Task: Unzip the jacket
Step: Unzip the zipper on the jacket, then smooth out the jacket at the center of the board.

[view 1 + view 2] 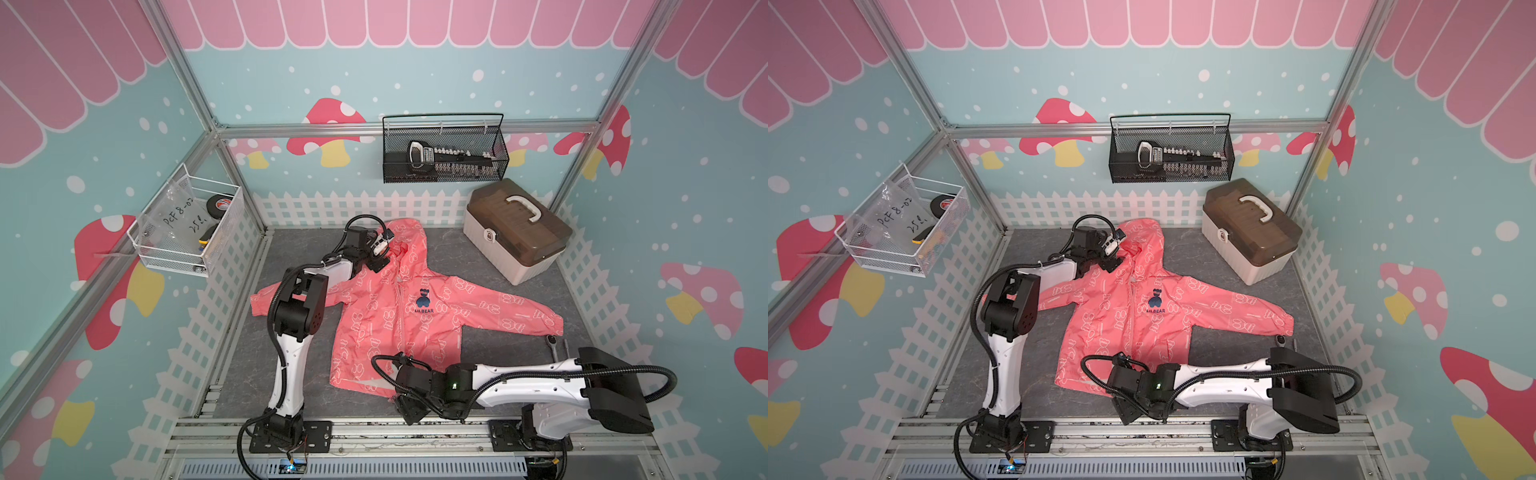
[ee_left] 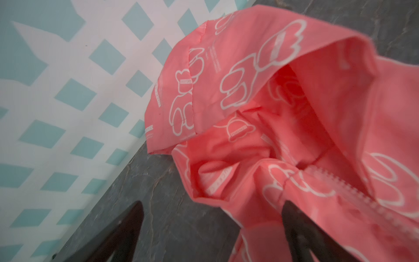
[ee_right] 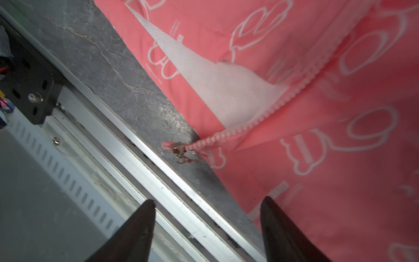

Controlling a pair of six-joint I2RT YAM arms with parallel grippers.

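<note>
L gripper (image 2: pixel 213 205) wide open by jacket (image 1: pixel 399 324) collar, far side, holding nothing. R gripper (image 3: pixel 208 200) open too, empty; zip slider (image 3: pixel 182 154) at near hem.

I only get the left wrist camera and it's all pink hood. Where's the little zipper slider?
Observer: Down at the bottom hem of the jacket. The slider lies on the gray table.
Kid: Is the right tool holding it?
Observer: No. The right tool is open, and the slider sits apart from its fingers.
Kid: So is the front open down there?
Observer: There's white lining showing beside the zipper teeth near the hem, so the front is parted there.
</note>
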